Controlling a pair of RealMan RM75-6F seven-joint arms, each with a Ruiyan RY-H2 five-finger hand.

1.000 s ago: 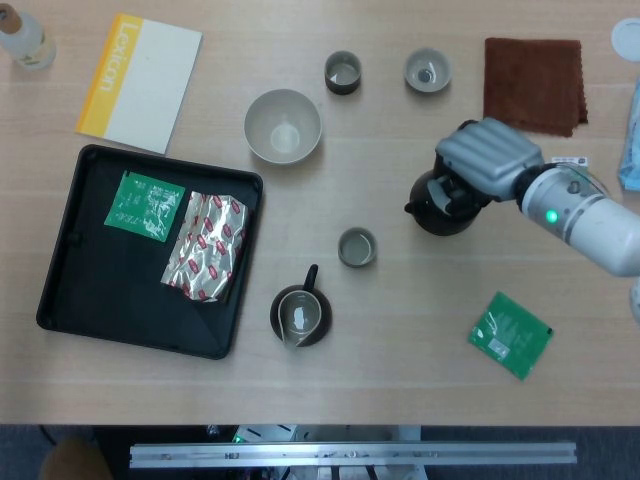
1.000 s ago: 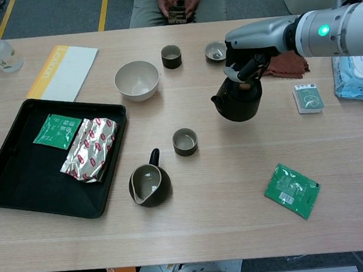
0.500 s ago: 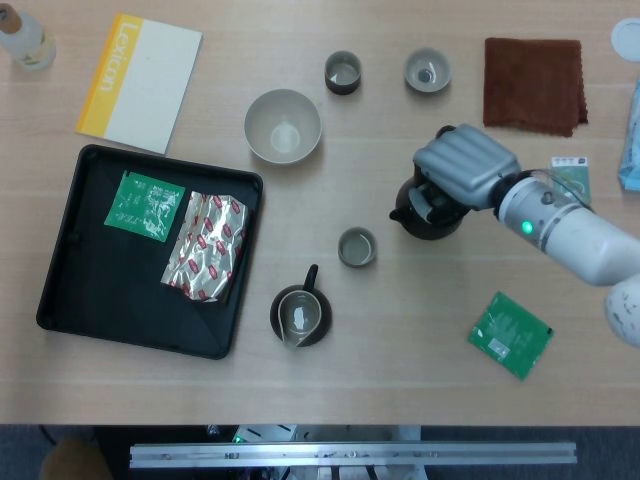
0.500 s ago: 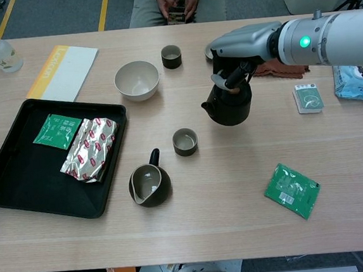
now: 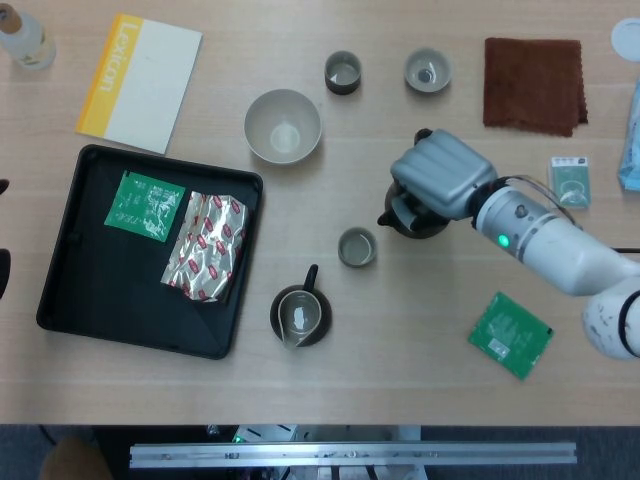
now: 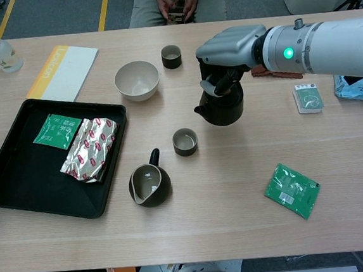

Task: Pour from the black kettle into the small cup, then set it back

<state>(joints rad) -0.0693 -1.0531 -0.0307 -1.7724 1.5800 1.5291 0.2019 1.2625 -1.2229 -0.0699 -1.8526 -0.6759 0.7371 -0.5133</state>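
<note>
The right hand's fingers [image 6: 218, 84] are curling down around the top handle of the black kettle [image 6: 220, 107], so the right hand [image 6: 228, 46] is carrying it in the air with the spout aimed left at the small cup [image 6: 185, 141], probably lining up the pour. The cup is sitting just near-left of the kettle, with a dark pitcher [image 6: 149, 185] nearer still. All this is happening on a pale wooden table [image 6: 240, 220] with a black tray [image 6: 8, 189] on the left, and someone's sitting at the far side; the left hand's fingertips are just showing at the left edge.
</note>
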